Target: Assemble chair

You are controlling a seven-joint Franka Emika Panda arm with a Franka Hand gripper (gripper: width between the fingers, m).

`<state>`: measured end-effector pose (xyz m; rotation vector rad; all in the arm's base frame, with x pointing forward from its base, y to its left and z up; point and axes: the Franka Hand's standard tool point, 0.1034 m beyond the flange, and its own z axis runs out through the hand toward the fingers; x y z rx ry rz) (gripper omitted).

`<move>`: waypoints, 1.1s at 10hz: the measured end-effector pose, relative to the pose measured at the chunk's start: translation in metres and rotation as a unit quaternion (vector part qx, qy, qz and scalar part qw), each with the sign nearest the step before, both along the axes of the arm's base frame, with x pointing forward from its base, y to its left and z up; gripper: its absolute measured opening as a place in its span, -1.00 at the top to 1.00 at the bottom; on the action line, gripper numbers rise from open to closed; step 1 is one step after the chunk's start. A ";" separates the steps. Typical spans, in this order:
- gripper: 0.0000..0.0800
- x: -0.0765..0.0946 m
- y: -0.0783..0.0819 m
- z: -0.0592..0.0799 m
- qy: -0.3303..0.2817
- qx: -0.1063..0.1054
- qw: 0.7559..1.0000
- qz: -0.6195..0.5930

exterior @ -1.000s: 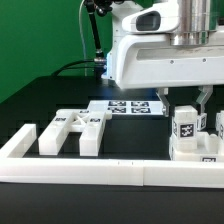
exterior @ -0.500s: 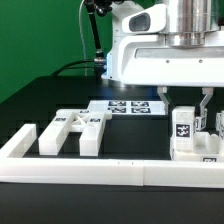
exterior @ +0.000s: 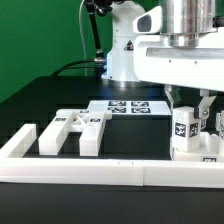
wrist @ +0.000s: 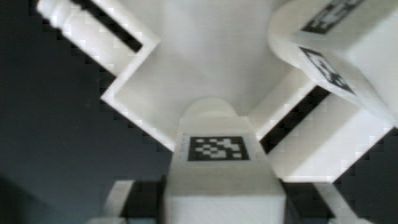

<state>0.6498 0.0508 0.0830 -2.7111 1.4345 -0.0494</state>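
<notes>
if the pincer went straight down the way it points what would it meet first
The pincer points down, shut on a tagged white piece. Directly below sits a white base part, so the held piece would probably meet that first; the gap between them is unclear.

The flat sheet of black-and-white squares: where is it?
In the exterior view the marker board lies mid-table, just behind the loose white chair parts on that view's left and in front of the robot's base.
</notes>
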 end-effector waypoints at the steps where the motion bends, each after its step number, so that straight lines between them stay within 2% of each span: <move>1: 0.27 0.000 0.002 0.000 0.002 0.004 0.998 -0.057; 5: 0.25 0.000 0.004 0.000 0.003 0.006 0.996 -0.085; 6: -0.20 0.000 0.004 0.000 0.002 0.005 0.998 -0.065; 7: -0.53 0.000 0.003 0.000 0.000 0.002 1.000 -0.024; 11: -0.62 0.000 0.002 0.000 -0.007 -0.007 0.993 0.115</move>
